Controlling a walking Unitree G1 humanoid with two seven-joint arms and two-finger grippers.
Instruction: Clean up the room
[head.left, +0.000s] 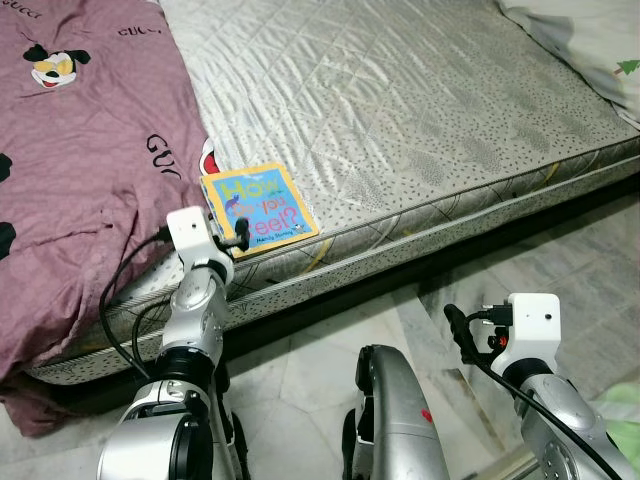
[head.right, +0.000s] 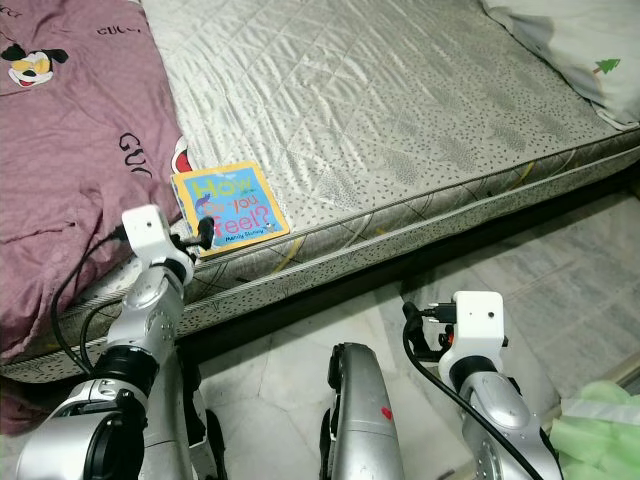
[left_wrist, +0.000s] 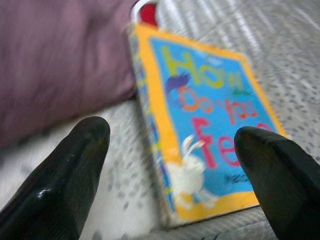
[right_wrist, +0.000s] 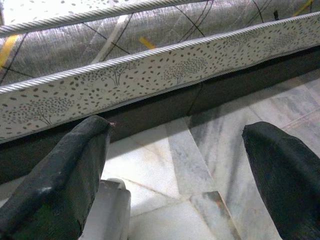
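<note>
- A children's book (head.left: 259, 209) lies flat near the front edge of the mattress (head.left: 420, 130), just beside a purple blanket (head.left: 80, 150).
- The left pincer (left_wrist: 172, 150) hovers close to the book, fingers wide apart, holding nothing.
- The right pincer (right_wrist: 175, 165) hangs over the marble floor (right_wrist: 200, 150), open and empty.

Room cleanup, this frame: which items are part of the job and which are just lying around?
In play:
- picture book at the mattress edge
- left hand, open, fingers either side of the book's near corner

Lying about:
- purple bedsheet beside the book
- mattress
- pillow at the far corner
- right hand, open, over the marble floor
</note>
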